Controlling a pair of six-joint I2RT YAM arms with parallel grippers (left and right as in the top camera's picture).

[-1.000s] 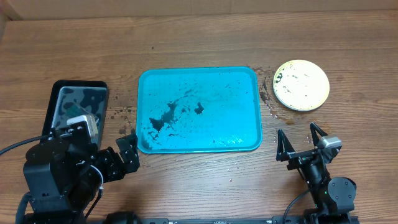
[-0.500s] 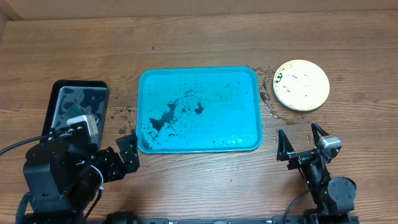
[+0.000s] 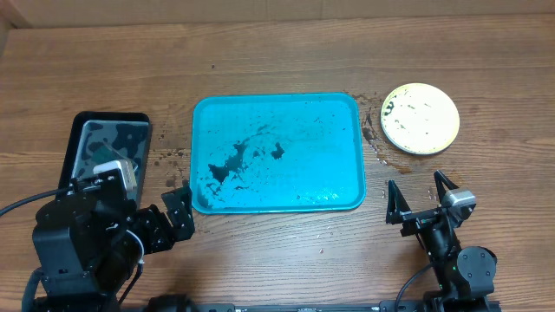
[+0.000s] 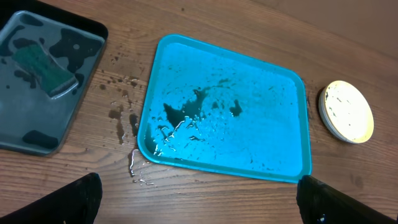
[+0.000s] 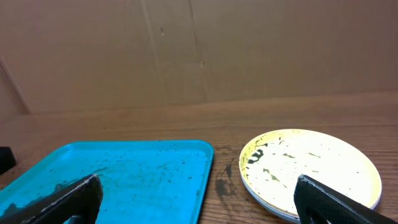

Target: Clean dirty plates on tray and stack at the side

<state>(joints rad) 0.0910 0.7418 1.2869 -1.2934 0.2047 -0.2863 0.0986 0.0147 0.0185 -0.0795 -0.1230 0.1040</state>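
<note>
The turquoise tray lies mid-table with no plates on it, only black smears and water; it also shows in the left wrist view and the right wrist view. The plates sit stacked on the table right of the tray, the yellow-green-rimmed one on top with dark specks; the stack also shows in the left wrist view and the right wrist view. My left gripper is open and empty near the tray's front left corner. My right gripper is open and empty, in front of the stack.
A black tray holding water and a green sponge stands at the left. Water drops and dark spots lie on the wood beside the turquoise tray's left edge and between tray and plates. A cardboard wall stands behind the table.
</note>
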